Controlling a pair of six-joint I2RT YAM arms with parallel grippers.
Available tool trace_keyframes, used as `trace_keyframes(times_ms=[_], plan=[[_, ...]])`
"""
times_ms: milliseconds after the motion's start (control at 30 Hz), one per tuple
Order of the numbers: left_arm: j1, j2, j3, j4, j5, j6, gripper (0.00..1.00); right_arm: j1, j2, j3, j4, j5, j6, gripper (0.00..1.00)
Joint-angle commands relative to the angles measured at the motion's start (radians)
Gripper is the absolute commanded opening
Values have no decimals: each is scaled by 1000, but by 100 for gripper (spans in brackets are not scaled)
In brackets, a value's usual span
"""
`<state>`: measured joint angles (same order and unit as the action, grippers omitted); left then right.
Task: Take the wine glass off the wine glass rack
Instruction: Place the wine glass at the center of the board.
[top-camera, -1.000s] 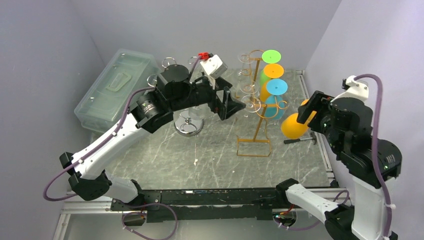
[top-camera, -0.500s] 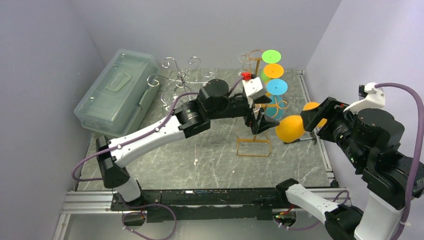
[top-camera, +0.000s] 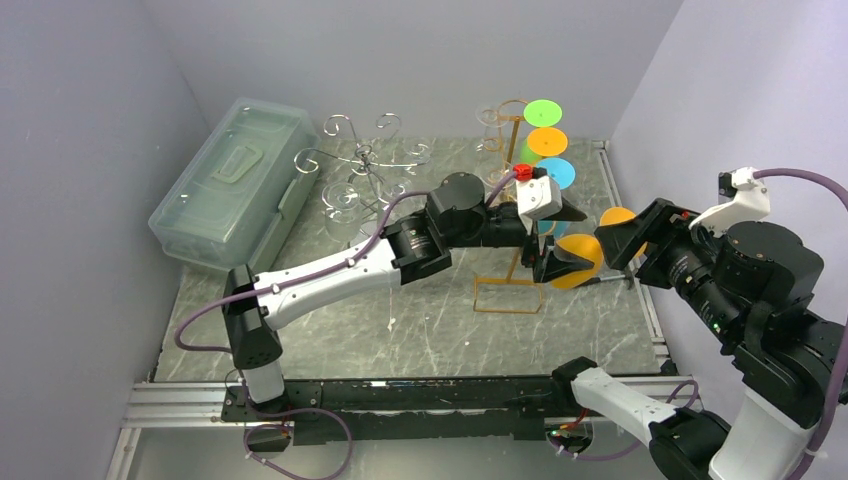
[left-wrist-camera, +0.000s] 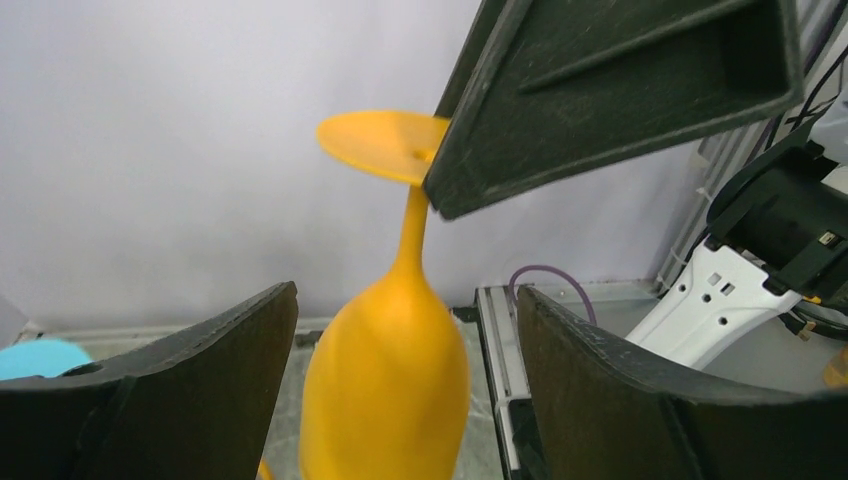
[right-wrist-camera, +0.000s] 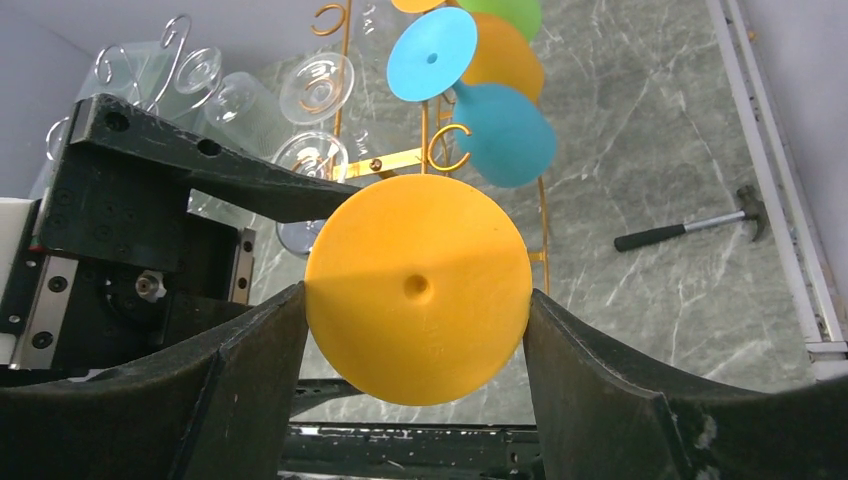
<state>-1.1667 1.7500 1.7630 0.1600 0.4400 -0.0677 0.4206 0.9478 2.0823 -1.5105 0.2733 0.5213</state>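
An orange wine glass (top-camera: 577, 262) hangs in the air to the right of the gold wine glass rack (top-camera: 508, 295), clear of its hooks. My right gripper (right-wrist-camera: 415, 330) is shut on the glass's round foot (right-wrist-camera: 418, 288), and both fingers touch its rim. My left gripper (left-wrist-camera: 405, 350) is open around the bowl (left-wrist-camera: 385, 390), with a gap on each side. In the left wrist view the stem rises to the foot under a right finger (left-wrist-camera: 620, 90). Green, orange and blue glasses still hang on the rack (right-wrist-camera: 430, 160).
A hammer (top-camera: 600, 283) lies on the marble top under the held glass, near the right rail. A silver rack with clear glasses (top-camera: 365, 165) stands at the back left, beside a clear plastic box (top-camera: 235, 180). The walls stand close on both sides.
My left arm has swung right from near the silver rack, past the gold rack, and brought its jaws round the orange bowl, narrowing a little. The right arm shifted, still holding the glass.
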Motion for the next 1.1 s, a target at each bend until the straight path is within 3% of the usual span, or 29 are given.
trace_keyframes(times_ms=[0,333,667,1067], plan=[[-14,31,56,118,50,-17,85,0,3,23,14,-34,12,39],[-34,90,117,143,31,-61,78,0,-7,24,16,-46,20,39],[-54,140,173,142,28,-87,64,0,-22,26,22,-54,32,38],[-85,182,239,130,13,-100,31,0,-42,22,27,-51,40,37]])
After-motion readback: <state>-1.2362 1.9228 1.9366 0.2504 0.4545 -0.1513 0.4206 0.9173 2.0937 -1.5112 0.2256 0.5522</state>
